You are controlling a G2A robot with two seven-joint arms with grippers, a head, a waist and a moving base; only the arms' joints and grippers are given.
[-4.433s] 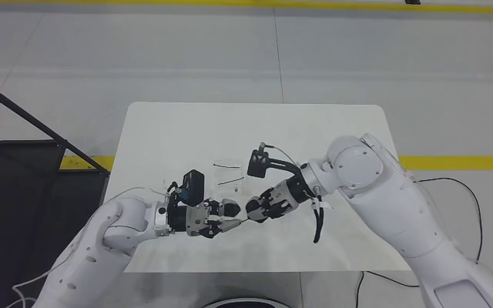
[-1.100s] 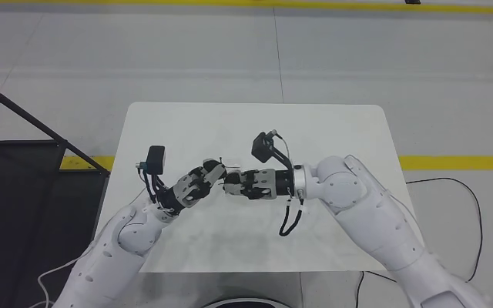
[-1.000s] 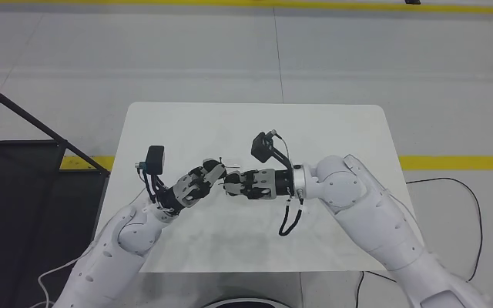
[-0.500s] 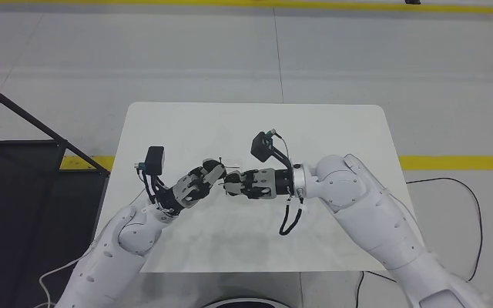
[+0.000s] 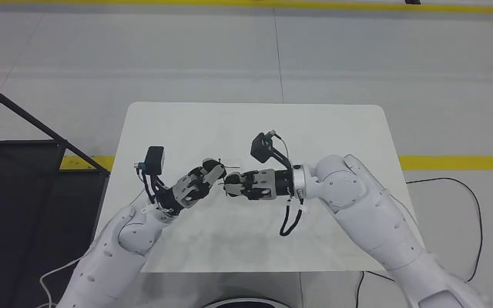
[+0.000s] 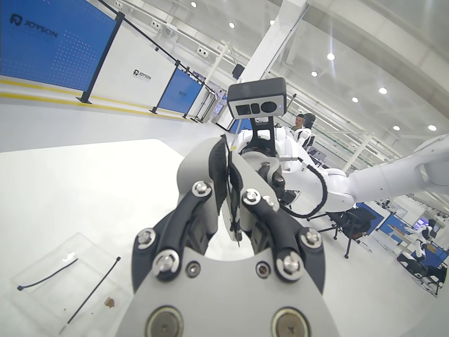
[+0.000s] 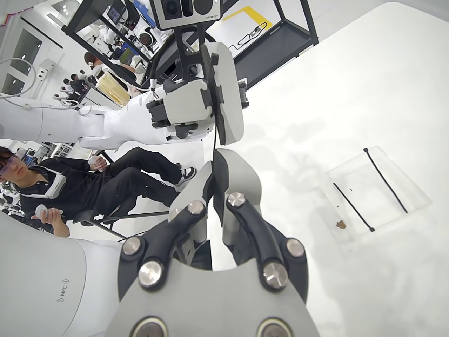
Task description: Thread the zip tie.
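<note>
Left tool (image 6: 227, 171) and right tool (image 7: 213, 164) both hold one zip tie (image 7: 214, 141); we judge they're nose-to-nose above the tabletop (image 5: 323, 138) to feed tail into head.

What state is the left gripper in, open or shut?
Slightly open. The left gripper's grey fingers are slightly apart, with a thin black plastic zip tie between them.

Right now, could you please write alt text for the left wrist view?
The left hand is slightly open around a thin black zip tie, facing the right arm. On the white table, a clear tray holds two spare ties.
</note>
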